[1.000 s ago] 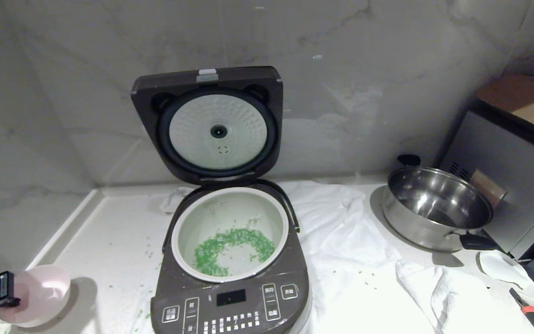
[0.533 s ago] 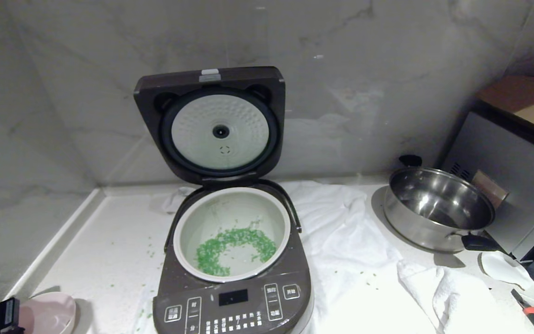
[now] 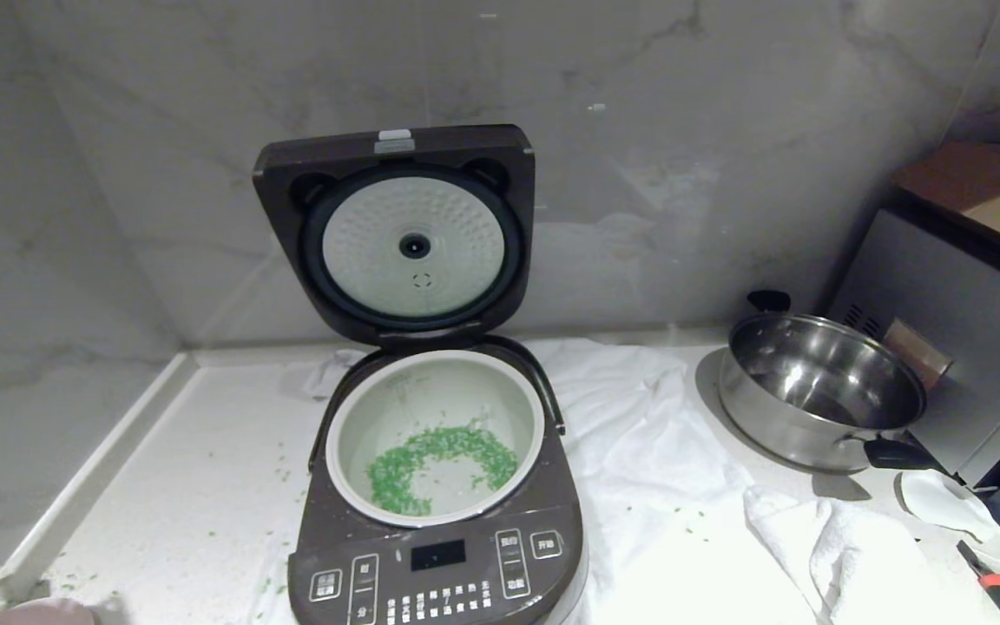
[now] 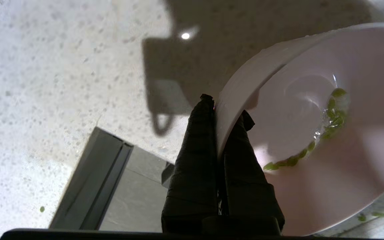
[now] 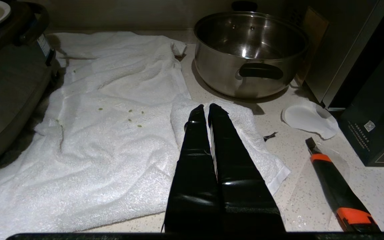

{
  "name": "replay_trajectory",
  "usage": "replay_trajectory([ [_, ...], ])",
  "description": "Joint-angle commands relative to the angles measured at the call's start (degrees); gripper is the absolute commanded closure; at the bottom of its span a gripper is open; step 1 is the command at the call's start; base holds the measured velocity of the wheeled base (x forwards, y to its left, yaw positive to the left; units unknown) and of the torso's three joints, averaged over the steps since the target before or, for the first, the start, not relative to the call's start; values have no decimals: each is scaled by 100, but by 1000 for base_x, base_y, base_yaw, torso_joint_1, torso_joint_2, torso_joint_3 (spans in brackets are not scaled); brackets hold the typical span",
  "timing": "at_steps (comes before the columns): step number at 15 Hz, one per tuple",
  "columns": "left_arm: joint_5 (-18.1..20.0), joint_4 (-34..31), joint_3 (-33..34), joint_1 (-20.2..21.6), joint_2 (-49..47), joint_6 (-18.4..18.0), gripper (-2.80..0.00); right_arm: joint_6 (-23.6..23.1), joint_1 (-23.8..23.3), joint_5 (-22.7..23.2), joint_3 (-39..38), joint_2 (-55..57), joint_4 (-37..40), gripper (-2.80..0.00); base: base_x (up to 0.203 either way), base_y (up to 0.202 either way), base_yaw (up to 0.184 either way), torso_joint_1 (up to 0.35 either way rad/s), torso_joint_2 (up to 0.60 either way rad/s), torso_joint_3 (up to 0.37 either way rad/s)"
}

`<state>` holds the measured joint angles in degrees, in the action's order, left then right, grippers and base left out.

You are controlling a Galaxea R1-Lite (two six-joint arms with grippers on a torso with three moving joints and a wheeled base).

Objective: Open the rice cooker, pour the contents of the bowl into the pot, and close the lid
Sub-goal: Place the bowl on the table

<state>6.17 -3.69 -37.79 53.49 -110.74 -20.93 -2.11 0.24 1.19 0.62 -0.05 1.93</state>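
Left gripper (image 4: 223, 108) pinches the bowl (image 4: 328, 133) rim, one finger inside and one outside, bowl tilted above the worktop (image 3: 205, 451) near its front-left corner. A few green bits (image 4: 332, 113) cling inside the bowl. Right gripper (image 5: 208, 110) has fingers pressed together, empty, over the white towel (image 5: 112, 110). Rice cooker (image 3: 439, 555) sits mid-worktop, lid (image 3: 396, 230) upright, pot (image 3: 435, 434) holding most of the green bits. Steel pan (image 3: 821, 391) at the right edge.

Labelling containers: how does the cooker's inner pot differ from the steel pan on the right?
The pot is white to pale green and sits inside the rice cooker; the steel pan is shiny metal with black handles and stands on the counter. The pot holds green bits; the pan looks empty. Both are round and uncovered.
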Motion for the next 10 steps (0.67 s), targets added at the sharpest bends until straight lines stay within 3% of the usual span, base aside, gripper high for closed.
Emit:
replay_trajectory([
  [1, -1, 0, 36, 223, -3, -65, 0, 0, 2, 4, -1, -4, 1, 0, 0, 0, 0, 0, 0, 0],
  [7, -2, 34, -731, 789, -543, -87, 0, 0, 2, 4, -1, -4, 1, 0, 0, 0, 0, 0, 0, 0],
  [10, -5, 26, -827, 848, -596, -96, 0, 0, 2, 4, -1, -4, 1, 0, 0, 0, 0, 0, 0, 0],
])
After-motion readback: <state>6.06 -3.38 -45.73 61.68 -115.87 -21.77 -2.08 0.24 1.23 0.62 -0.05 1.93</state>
